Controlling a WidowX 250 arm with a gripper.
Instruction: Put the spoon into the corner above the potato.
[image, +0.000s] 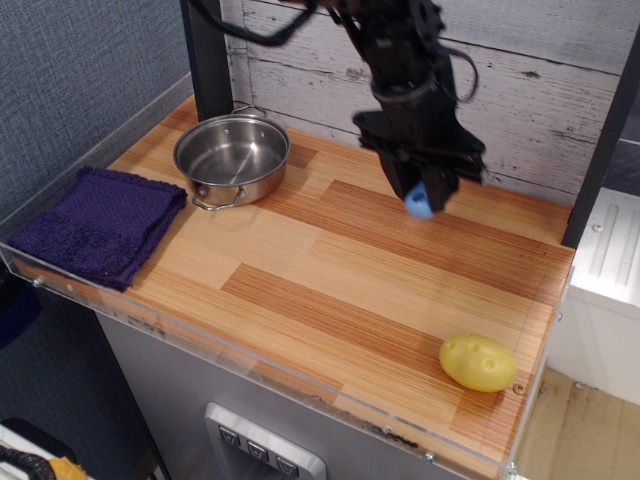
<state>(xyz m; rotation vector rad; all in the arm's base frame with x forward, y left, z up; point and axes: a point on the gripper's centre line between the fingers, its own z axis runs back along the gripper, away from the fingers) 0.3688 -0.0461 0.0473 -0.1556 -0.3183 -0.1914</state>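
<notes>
My gripper (421, 192) hangs over the middle back of the wooden tabletop, shut on the spoon (420, 201), whose light-blue handle end sticks out below the fingers; its grey bowl is hidden. The yellow potato (478, 362) lies at the front right of the table. The corner (545, 215) above it, where the plank wall meets the dark post, lies to the right of the gripper.
A steel pan (232, 157) stands at the back left. A folded purple cloth (98, 223) lies at the left edge. A dark post (205, 55) rises behind the pan. A clear rim (280, 372) runs along the table's front edge.
</notes>
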